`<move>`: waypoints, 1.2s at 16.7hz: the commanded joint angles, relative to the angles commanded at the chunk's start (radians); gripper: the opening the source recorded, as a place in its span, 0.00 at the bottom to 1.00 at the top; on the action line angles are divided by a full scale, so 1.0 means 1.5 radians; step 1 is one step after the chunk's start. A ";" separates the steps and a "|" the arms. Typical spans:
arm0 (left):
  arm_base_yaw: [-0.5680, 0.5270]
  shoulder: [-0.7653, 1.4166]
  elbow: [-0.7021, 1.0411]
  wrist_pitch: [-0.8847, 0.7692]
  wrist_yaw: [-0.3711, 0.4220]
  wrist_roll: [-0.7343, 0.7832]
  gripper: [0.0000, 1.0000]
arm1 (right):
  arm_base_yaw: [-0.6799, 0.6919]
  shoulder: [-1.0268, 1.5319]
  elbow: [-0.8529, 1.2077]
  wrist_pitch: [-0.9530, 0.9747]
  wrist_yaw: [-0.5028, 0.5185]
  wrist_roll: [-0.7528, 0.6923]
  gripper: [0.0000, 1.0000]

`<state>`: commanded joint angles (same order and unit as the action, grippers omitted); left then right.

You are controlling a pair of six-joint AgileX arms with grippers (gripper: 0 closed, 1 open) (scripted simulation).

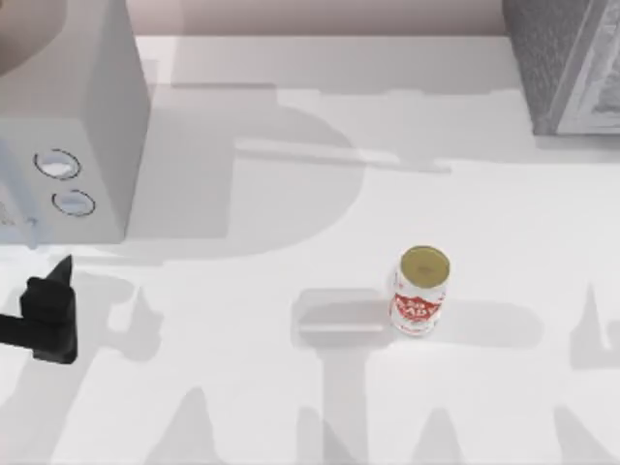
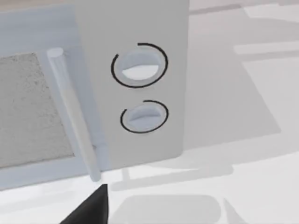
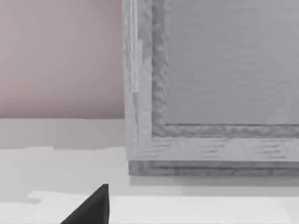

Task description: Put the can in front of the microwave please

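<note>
Desk: white desk (image 1: 291, 407) ran across my top view, crossed by soft grey shadows of arms & boxes; a darker rectangular shadow patch sat just left of the can.
Room: pale pinkish-beige wall (image 1: 320, 15) ran along the far edge of the desk; same wall seen in the right wrist view (image 3: 56, 56), meeting the desk behind the speckled box.
Can: the can (image 1: 419, 291) stood upright on the desk, right of centre, gold top up, red label facing the near side. Nothing touched it. Well apart from both boxes.
Microwave: the microwave (image 1: 87, 116) sat at the far left of the desk, two dials (image 1: 64, 182) on its front; left wrist view showed dials (image 2: 140, 91), a pale door handle (image 2: 74, 116) & a grainy window.
Other box: speckled-grey box (image 1: 567, 63) at far right corner, pale framed panel; close up in right wrist view (image 3: 210, 93).
Left end effector: the left end effector (image 1: 53, 300) hung at the left edge, just in front of the microwave, holding nothing; couldn't tell if open or closed. One dark fingertip (image 2: 91, 207) showed in its wrist view.
Right end effector: one dark fingertip (image 3: 91, 205) seen in its wrist view, facing the speckled box; state can't be told.
</note>
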<state>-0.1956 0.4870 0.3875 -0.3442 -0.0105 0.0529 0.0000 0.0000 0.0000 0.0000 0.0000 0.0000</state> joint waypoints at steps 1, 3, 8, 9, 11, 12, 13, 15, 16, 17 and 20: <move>-0.021 0.056 0.051 -0.037 -0.001 0.003 1.00 | 0.000 0.000 0.000 0.000 0.000 0.000 1.00; -0.067 0.174 0.165 -0.114 -0.002 0.005 1.00 | 0.000 0.000 0.000 0.000 0.000 0.000 1.00; -0.187 0.490 0.499 -0.314 -0.001 0.000 1.00 | 0.000 0.000 0.000 0.000 0.000 0.000 1.00; -0.211 0.555 0.571 -0.354 0.000 -0.004 1.00 | 0.000 0.000 0.000 0.000 0.000 0.000 1.00; -0.257 0.684 0.714 -0.433 0.002 -0.011 1.00 | 0.000 0.000 0.000 0.000 0.000 0.000 1.00; -0.279 0.748 0.785 -0.471 0.003 -0.016 1.00 | 0.000 0.000 0.000 0.000 0.000 0.000 1.00; -0.300 0.810 0.855 -0.509 0.004 -0.021 1.00 | 0.000 0.000 0.000 0.000 0.000 0.000 1.00; -0.339 0.931 0.989 -0.581 0.005 -0.032 1.00 | 0.000 0.000 0.000 0.000 0.000 0.000 1.00; -0.357 0.989 1.052 -0.615 0.006 -0.038 1.00 | 0.000 0.000 0.000 0.000 0.000 0.000 1.00; -0.374 1.044 1.112 -0.648 0.007 -0.043 1.00 | 0.000 0.000 0.000 0.000 0.000 0.000 1.00; -0.416 1.192 1.271 -0.734 0.009 -0.060 1.00 | 0.000 0.000 0.000 0.000 0.000 0.000 1.00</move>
<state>-0.8202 2.2749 2.2939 -1.4456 0.0030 -0.0373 0.0000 0.0000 0.0000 0.0000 0.0000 0.0000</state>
